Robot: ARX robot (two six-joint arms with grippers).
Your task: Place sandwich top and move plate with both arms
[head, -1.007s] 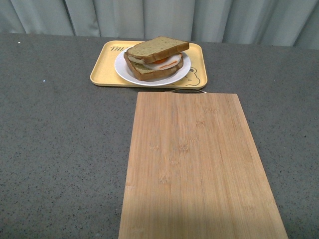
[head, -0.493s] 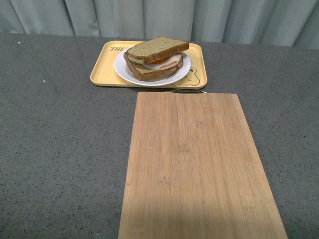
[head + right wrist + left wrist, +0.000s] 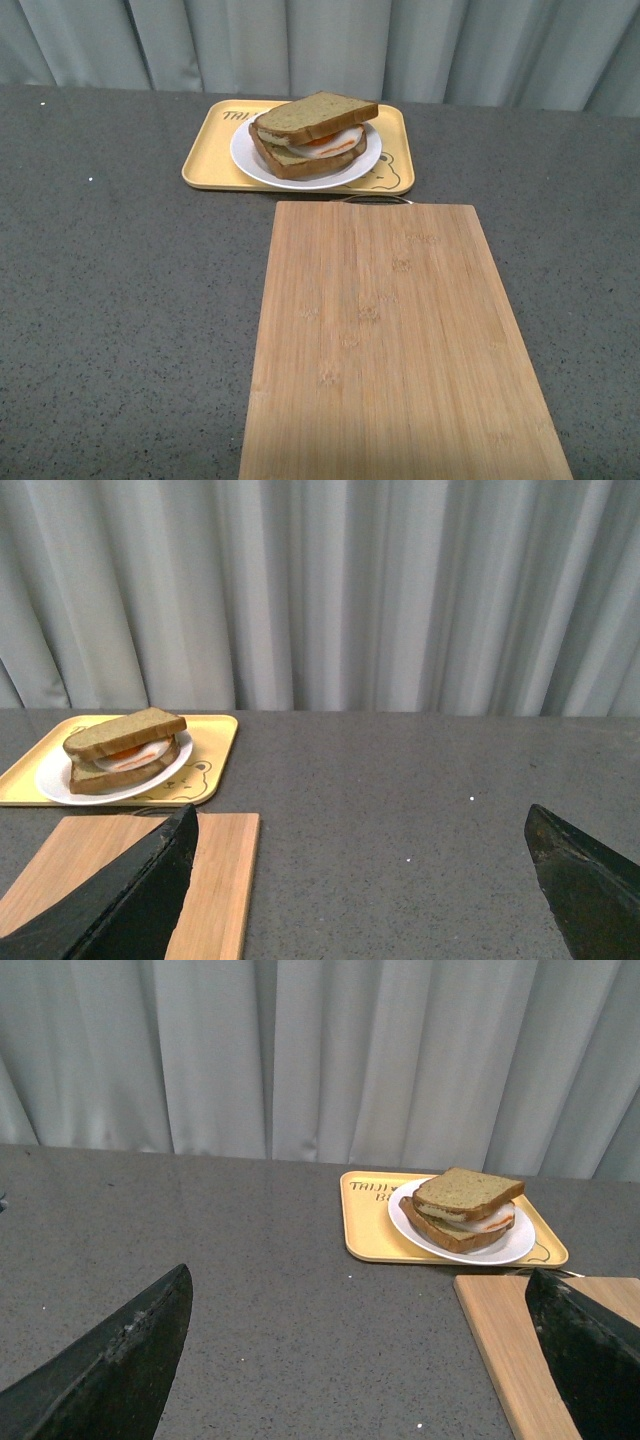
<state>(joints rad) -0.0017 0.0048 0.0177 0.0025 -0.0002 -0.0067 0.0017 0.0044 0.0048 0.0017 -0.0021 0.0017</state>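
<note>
The gray table (image 3: pixel 120 300) carries a long wooden board (image 3: pixel 400 340) in the near part, with its long axis running away from the robot, and behind its far end, just beside it, lies the yellow tray (image 3: pixel 210 160), which has its long side across the view. The white plate (image 3: pixel 250 160) sits on this tray, in the middle part, and on the plate is the sandwich: the bottom slice with egg (image 3: pixel 335 140), and on it the sandwich top (image 3: pixel 318 113). The top slice lies a little tilted, its long axis goes across the view and its higher end points to the right. I judge that both steps look done, because the bread is on and the plate is on the tray, so the next move probably needs only that the arms keep away from the tray. Neither arm shows in the front view. In the wrist views the left gripper (image 3: pixel 365 1360) and the right gripper (image 3: pixel 365 880) both have their dark fingers spread wide apart, with nothing between them, well apart from the sandwich.
</note>
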